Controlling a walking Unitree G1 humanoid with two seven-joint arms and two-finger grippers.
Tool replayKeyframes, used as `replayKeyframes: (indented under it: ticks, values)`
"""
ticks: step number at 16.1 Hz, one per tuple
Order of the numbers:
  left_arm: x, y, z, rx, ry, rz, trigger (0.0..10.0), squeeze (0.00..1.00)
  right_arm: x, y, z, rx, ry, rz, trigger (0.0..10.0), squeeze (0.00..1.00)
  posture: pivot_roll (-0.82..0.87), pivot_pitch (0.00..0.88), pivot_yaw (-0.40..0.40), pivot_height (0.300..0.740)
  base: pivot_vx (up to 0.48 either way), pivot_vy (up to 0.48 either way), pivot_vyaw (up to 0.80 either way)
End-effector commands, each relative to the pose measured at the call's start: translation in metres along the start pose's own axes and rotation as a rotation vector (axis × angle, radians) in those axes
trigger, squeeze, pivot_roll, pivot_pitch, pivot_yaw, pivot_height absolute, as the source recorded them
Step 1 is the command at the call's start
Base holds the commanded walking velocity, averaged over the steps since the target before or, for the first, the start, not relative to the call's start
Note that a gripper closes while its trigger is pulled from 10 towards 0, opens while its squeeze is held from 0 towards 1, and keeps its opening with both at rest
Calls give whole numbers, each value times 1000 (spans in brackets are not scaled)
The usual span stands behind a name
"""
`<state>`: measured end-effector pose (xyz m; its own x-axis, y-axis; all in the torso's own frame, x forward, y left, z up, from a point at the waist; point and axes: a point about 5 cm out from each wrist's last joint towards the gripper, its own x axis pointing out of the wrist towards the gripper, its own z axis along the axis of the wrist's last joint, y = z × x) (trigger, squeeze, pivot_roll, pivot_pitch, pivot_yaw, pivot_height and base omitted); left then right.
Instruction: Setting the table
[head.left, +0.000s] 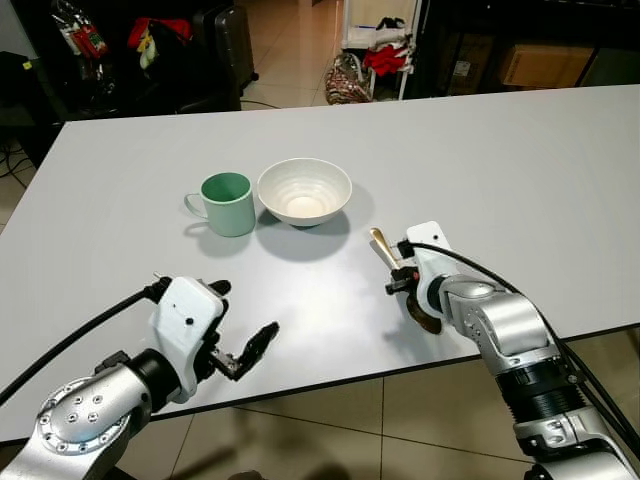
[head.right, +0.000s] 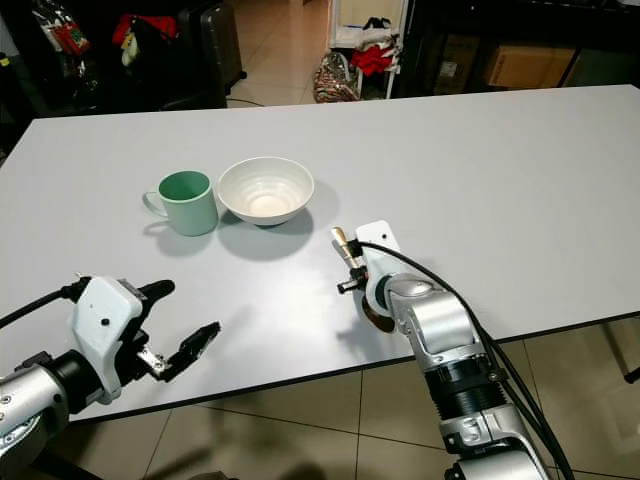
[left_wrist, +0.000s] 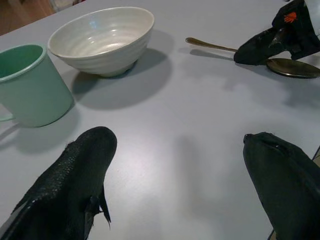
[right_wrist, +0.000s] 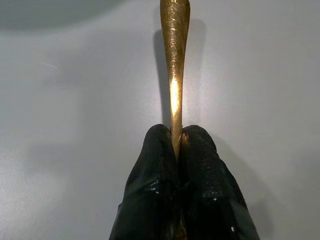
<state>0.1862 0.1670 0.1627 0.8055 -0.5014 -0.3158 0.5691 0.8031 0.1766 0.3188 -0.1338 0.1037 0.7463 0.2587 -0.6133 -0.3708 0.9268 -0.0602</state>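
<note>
The gold spoon (right_wrist: 174, 75) lies low over the white table (head.left: 520, 170), pinched about halfway along its handle between the two pressed-together fingers (right_wrist: 150, 190) of the right gripper (head.left: 403, 272). Its handle tip points toward the bowl (head.left: 305, 190), and its dark bowl end (left_wrist: 292, 68) sits at the gripper's near side, at or just above the tabletop; whether it touches cannot be told. The spoon is to the right of the bowl and nearer the table's front edge, apart from it. The bowl is white, ribbed inside, upright and seemingly empty. Just beside the bowl on its left stands a green mug (head.left: 228, 203), upright, its handle turned away from the bowl; the two are very close, and contact cannot be made out. Nearer the front edge than the bowl and to its left, the left gripper (head.left: 245, 325) hovers over the table with its fingers (left_wrist: 75, 185) spread wide and nothing between them. Beyond the table's far edge, past the bowl, are a tiled floor, bags (head.left: 347, 78) and dark furniture.
</note>
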Motion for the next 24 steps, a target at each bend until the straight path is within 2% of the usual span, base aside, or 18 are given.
replayKeyframes:
  ticks: [1,3,4,5,6,7,12,14,15,17,20,22,24]
  values:
    - [0,-2,4,11,-9,-18,10000,0,2,1,2,-6,4,13,10000,0,59,54,14,740,0,0,0]
    - [-1,-3,4,11,-7,-19,10000,0,4,4,0,-10,8,23,10000,0,60,56,12,740,0,0,0]
    - [-1,-3,4,10,-6,-19,10000,0,4,5,-1,-2,15,28,10000,224,60,56,12,740,0,0,0]
    - [-1,-3,4,9,-6,-21,10000,0,4,5,-2,6,19,31,10000,859,60,57,13,740,0,0,0]
    - [-1,-3,4,8,-6,-21,10000,0,4,5,-2,8,21,32,10000,859,60,57,13,740,0,0,0]
    - [-1,-3,4,8,-5,-21,10000,0,4,5,-2,9,21,31,10000,1000,60,56,14,740,0,0,0]
    - [3,2,4,14,-18,-1,10000,0,-1,3,2,34,-6,23,10000,988,46,31,11,740,0,0,0]
    - [4,5,9,-1,-53,40,10000,0,-17,1,10,47,-58,26,10000,992,38,21,10,740,0,0,0]
    - [8,12,18,-57,-119,122,10000,0,-35,0,16,53,-123,43,10000,992,31,14,13,740,0,0,0]
    - [12,16,25,-106,-178,208,10000,0,-55,2,19,23,-230,50,10000,1000,20,4,19,740,0,0,0]
    - [13,8,15,-142,-174,351,10000,0,-91,23,19,-11,-459,104,10000,1000,-12,0,23,740,0,0,0]
    - [15,7,17,-194,-196,424,10000,0,-100,28,17,7,-507,88,10000,1000,-23,0,27,740,0,0,628]
    - [16,9,18,-254,-225,504,10000,0,-104,32,19,-14,-534,107,10000,1000,-38,0,25,740,0,0,800]
